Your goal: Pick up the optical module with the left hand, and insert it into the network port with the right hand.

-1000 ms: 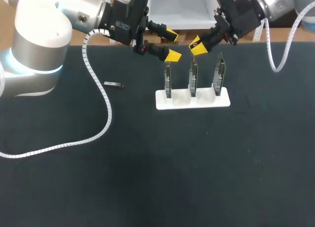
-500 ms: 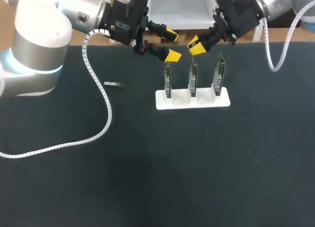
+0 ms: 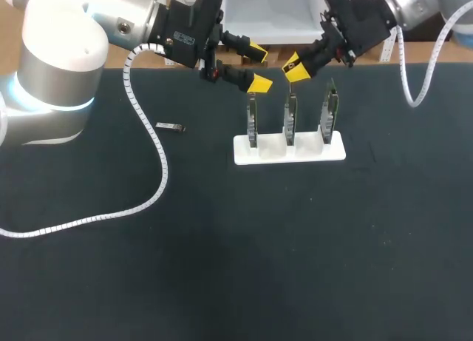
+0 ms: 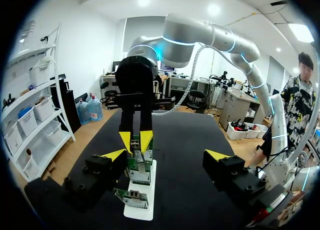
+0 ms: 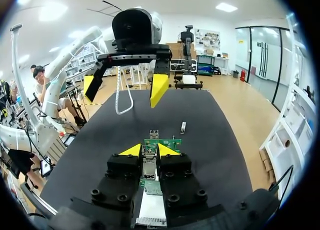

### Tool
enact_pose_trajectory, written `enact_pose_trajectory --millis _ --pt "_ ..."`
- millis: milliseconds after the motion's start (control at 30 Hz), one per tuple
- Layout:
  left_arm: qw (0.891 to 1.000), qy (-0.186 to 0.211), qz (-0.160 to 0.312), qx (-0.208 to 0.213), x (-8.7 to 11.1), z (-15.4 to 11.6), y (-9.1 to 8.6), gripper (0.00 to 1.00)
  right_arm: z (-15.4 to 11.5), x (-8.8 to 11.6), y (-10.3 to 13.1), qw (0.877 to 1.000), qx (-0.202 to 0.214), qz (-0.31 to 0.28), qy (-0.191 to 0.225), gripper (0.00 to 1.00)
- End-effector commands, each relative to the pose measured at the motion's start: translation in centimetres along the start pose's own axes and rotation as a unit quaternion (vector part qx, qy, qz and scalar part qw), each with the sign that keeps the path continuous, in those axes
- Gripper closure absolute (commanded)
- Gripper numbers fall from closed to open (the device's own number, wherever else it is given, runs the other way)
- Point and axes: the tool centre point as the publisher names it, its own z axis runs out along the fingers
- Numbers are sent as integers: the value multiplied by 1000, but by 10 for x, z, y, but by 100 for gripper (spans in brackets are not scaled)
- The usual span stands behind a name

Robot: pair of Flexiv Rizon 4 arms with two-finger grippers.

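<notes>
Right end effector (image 3: 295, 66) lifted slightly above the middle board (image 3: 290, 119), grip unclear; left end effector (image 3: 259, 67) released.

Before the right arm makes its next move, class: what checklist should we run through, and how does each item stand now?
1. Right gripper shut on the optical module: ok.
2. Module lined up with the port on the middle board: cannot tell.
3. Left gripper open and empty: ok.
4. White holder flat on the table, all three boards upright: ok.
5. Small metal piece lying apart from the holder: ok.
</notes>
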Motion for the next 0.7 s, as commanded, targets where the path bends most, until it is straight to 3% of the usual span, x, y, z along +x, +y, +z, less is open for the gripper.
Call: enact_pose_trajectory --millis 33,533,700 --pt "1000 2 -2 -2 -1 1 -1 0 0 1 4 1000 4 0 0 100" --pt "1000 2 -2 -2 -1 1 -1 0 4 8 4 1000 1 6 -3 100" --pt "1000 2 -2 -2 -1 1 -1 0 0 -1 6 1000 4 -7 -12 100"
